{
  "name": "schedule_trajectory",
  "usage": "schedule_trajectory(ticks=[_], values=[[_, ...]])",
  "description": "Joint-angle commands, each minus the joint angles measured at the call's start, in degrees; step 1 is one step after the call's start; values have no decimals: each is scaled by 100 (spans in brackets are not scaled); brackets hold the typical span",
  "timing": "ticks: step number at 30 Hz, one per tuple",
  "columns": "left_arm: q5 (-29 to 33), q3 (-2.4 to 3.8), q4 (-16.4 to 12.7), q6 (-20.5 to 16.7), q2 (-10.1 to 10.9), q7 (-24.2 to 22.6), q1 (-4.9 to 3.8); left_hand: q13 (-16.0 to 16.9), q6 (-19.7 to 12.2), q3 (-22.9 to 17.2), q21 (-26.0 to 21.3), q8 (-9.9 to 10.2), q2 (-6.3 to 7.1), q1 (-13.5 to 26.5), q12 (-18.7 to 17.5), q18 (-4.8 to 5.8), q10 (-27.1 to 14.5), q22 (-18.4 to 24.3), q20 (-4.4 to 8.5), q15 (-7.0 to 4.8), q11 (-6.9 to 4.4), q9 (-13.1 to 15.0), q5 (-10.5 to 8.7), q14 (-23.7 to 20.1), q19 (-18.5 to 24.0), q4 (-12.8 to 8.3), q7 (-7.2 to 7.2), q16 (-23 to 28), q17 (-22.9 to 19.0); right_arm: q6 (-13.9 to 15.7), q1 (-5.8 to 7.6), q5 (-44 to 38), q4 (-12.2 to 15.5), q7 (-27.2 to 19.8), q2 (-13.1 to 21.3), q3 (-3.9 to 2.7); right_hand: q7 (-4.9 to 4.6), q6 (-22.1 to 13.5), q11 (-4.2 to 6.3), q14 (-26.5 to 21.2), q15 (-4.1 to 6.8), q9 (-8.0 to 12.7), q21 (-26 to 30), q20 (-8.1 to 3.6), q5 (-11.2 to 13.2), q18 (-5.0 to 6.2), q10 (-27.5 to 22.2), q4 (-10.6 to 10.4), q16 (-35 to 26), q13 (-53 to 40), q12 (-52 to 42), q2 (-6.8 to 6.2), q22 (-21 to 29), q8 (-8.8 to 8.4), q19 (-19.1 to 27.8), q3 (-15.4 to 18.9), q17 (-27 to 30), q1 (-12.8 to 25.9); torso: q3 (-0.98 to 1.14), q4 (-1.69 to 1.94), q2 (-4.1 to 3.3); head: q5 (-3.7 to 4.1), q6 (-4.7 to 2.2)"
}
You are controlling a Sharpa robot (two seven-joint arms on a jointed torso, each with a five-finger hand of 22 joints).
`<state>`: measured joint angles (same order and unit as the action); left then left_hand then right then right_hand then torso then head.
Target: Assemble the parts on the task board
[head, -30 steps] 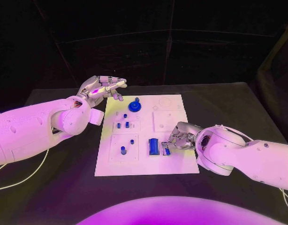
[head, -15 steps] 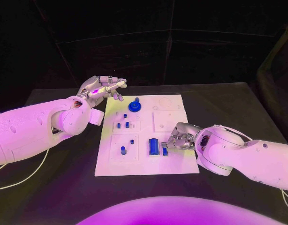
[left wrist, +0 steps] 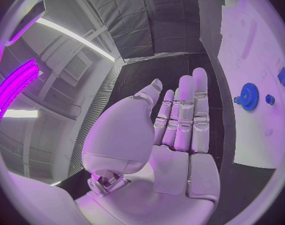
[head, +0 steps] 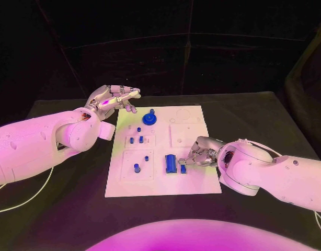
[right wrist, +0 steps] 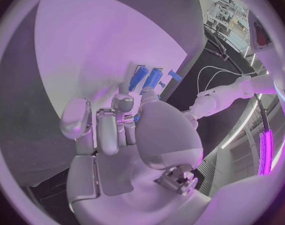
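Lying at the centre of the black table [head: 266, 112], the white task board [head: 194, 180] carries several blue parts: a round gear-like part [head: 150, 118] toward its 12 o'clock end, a pair of small pegs [head: 136, 139] just below that, two small pegs [head: 137, 168] toward 7 o'clock, and an upright blue block [head: 172, 163] a little toward 5 o'clock from the board's middle. The right hand [head: 199, 154] sits over the board's 4 o'clock edge with its fingers curled in; the right wrist view shows the fingertips [right wrist: 122, 103] bunched close to the blue block [right wrist: 146, 79] and a small blue piece at them, though whether that piece is actually pinched cannot be told. The left hand [head: 114, 98] hovers off the board's 10 o'clock corner, above the table, holding nothing; the left wrist view shows its fingers [left wrist: 191, 110] extended side by side, palm bare, with the gear-like part [left wrist: 249, 96] on the board beyond them.
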<state>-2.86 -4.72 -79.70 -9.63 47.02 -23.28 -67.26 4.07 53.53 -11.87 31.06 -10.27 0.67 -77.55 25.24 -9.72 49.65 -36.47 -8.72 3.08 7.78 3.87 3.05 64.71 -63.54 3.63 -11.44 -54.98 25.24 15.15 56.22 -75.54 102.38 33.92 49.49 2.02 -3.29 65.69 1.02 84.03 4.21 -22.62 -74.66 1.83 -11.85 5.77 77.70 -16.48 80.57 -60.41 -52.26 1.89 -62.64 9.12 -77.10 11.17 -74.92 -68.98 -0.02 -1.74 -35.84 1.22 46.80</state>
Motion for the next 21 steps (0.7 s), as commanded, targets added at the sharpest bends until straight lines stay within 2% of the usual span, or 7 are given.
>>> schedule_trajectory(ticks=[1, 4, 8, 21], values=[[15, 5, -14, 71, 1, -8, -7, -6, -50, -8, -21, -27, 6, -45, 22, -73, -40, 6, -2, -7, 1, -5, 25, -44, -45, -26, -2, 6, -6, -105, 6, -29, 68, -212, 58, -2, -26, -32, -31, 328, 23, -19, 37, 15, 140, -17, -19, 61, -34, 4, 53, -66, 26, 28, 43, 62, -74, -100, 1, 0, 1, 9, -3], [15, 5, -13, 70, 4, -5, -7, -7, -54, -7, -24, -29, 7, -45, 25, -73, -46, 9, -3, -6, 3, -5, 25, -48, -44, -27, -4, 6, -9, -295, 6, 31, 128, -344, 132, -2, -37, -58, -40, 322, 16, -34, 64, 19, 372, -10, -47, 107, -53, 25, 93, -143, 63, 28, 64, 130, -51, -222, 1, 0, 1, 12, -15], [15, 5, -8, 68, 1, -2, -7, -7, -54, -7, -24, -29, 7, -45, 25, -73, -46, 9, -3, -6, 3, -5, 25, -48, -44, -27, -4, 6, -9, -457, 6, 53, 158, -399, 223, -1, -44, -75, -45, 316, 10, -47, 83, 25, 484, -6, -69, 143, -72, 43, 127, -160, 85, 29, 78, 159, -30, -320, -1, -12, 10, 17, -13], [15, 5, 4, 55, -25, -25, -7, -8, -56, -7, -26, -30, 7, -46, 26, -73, -48, 10, -3, -5, 3, -5, 25, -50, -43, -27, -4, 6, -10, -610, 6, 21, 90, -366, 144, -1, -46, -78, -47, 318, 9, -61, 84, 28, 431, -7, -70, 169, -72, 32, 119, -115, 81, 37, 76, 162, -35, -403, -2, 12, 0, 24, -33]])
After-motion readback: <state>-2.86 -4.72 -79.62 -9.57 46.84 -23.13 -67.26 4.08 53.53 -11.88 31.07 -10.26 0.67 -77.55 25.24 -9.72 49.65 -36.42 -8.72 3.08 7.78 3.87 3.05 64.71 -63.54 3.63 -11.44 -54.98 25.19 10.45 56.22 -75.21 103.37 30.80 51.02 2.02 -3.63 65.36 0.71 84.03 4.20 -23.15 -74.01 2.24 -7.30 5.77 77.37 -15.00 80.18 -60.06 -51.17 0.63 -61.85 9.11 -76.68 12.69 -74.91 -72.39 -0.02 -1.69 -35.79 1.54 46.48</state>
